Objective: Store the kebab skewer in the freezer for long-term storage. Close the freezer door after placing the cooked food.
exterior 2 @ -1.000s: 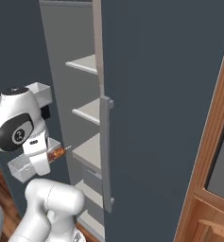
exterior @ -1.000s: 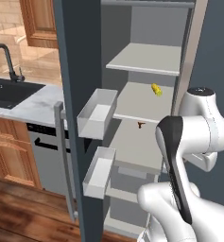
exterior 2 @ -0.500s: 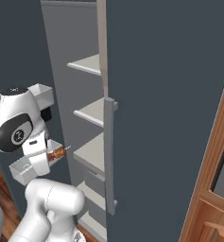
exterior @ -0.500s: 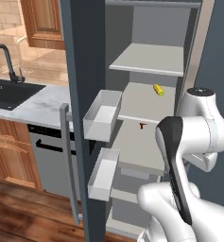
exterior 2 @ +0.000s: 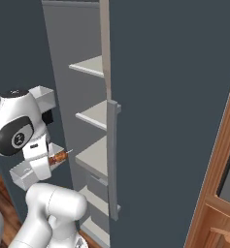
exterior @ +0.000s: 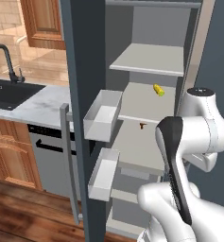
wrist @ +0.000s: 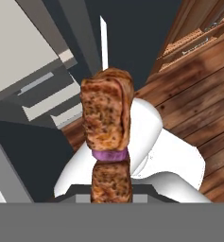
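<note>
My gripper (wrist: 111, 191) is shut on the kebab skewer (wrist: 107, 124), which carries brown meat chunks, a purple slice and a pale pointed stick. In the right base view the kebab skewer (exterior 2: 58, 156) sticks out beside my wrist, level with the lower middle shelf (exterior 2: 94, 157). It is hidden behind my arm in the left base view. The freezer (exterior: 149, 59) stands open with pale grey shelves. The freezer door (exterior: 82, 66) is swung out to the left, with two grey bins (exterior: 103, 113) and a bar handle (exterior: 67, 156).
A small yellow item (exterior: 158, 90) lies on the second shelf. The fridge's right door (exterior 2: 174, 97) is closed, its handle (exterior 2: 112, 160) close to my arm. A counter with a black sink (exterior: 9, 92) and a dishwasher (exterior: 49, 151) lie left of the door.
The whole picture has shifted a little, so the base has moved slightly. The skewer stays in my grip in front of the shelves and the freezer door stays open.
</note>
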You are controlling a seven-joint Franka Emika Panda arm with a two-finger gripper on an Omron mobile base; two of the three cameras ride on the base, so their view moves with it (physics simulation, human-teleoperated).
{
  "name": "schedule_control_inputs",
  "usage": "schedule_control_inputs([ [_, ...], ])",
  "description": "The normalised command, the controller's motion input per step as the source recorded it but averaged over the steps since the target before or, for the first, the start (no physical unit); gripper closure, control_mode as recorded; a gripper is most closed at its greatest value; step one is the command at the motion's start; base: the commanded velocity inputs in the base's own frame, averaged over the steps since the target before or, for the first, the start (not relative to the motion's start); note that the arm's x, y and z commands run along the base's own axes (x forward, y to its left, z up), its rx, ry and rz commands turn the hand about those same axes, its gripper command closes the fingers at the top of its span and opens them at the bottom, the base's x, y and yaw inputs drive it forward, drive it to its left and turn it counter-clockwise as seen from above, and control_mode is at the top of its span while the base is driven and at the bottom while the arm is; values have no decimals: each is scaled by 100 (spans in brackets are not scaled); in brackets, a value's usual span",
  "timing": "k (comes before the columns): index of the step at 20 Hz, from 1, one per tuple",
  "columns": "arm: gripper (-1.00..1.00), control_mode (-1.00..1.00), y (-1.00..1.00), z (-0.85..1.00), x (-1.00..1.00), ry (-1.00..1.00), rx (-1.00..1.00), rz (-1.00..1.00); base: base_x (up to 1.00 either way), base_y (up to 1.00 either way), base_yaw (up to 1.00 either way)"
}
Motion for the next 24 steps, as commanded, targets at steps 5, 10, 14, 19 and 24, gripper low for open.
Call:
schedule_control_inputs([
  [5,100,100,0,0,0,0,0,0,3,5,0],
  [10,100,-100,8,0,34,-15,-1,2,0,0,0],
  [14,100,-100,14,0,46,-30,-11,1,0,0,0],
  [19,100,-100,-1,0,54,-26,-11,0,0,0,0],
  [24,100,-100,-12,0,46,-3,-5,0,0,0,0],
])
